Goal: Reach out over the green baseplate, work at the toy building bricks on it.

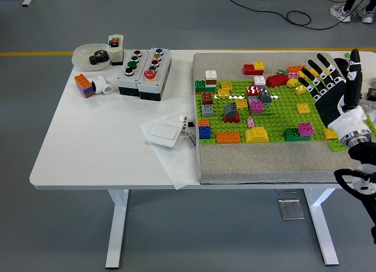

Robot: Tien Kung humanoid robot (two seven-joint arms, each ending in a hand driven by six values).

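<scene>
Right hand (335, 93) is seen over the right edge of the green baseplate (276, 116), fingers (317, 78) spread and extended, nothing held; left hand is not in view, so the right hand is judged the only one placed for the job. The baseplate lies on a grey mat (235, 160) at the right half of the white bench (88, 143), with the toy bricks scattered across it. From the fingers, the bulk of the bricks lies toward 9 o'clock: the yellow brick (303, 108) just beside the palm, the magenta brick (305, 128) on a green one toward 7 o'clock, the grey-and-red cluster (258, 97) further out at 9. The loose orange brick (296, 69) and red brick (277, 80) off the plate's far edge sit near the fingertips, at about 10 o'clock. The fingers point to roughly 11 o'clock, so a leftward sweep is judged needed to reach most pieces. Contact with any brick cannot be told. The button box (145, 72) is well apart at 9 o'clock and not involved.
</scene>
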